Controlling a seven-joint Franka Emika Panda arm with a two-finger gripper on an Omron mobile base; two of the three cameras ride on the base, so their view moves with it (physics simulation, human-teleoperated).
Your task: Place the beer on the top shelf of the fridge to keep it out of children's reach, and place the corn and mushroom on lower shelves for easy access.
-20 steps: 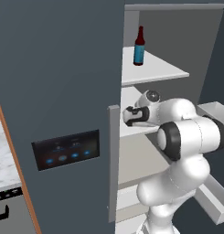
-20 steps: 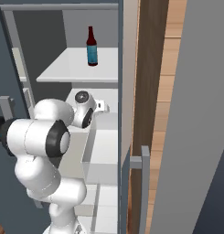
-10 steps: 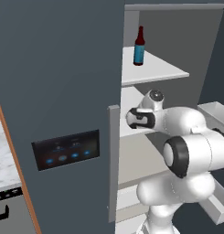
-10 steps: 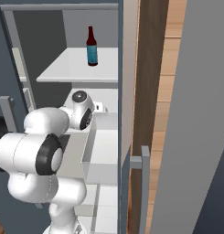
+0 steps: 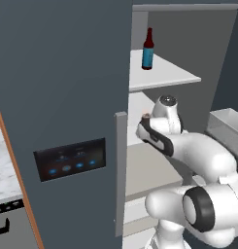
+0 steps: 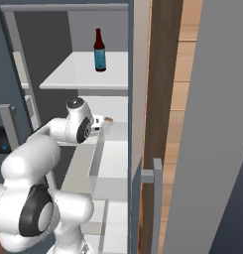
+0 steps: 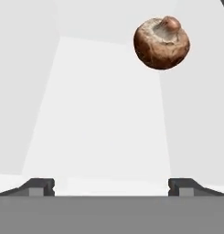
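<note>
Beer (image 5: 147, 49) is sitting on the top shelf (image 5: 164, 75), blue label unreadable. Gripper (image 7: 111, 186) is gaping empty, now pulling back from the mushroom (image 7: 162, 43) lying on a lower shelf (image 7: 99, 132).

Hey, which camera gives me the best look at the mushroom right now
The hand view: the mushroom is large and sharp there, brown cap and pale stem end facing the camera, lying on a pale fridge shelf beyond the open gripper. The right base view shows just a tiny brown speck of it past the hand; the left base view gives a sliver at most.
</note>
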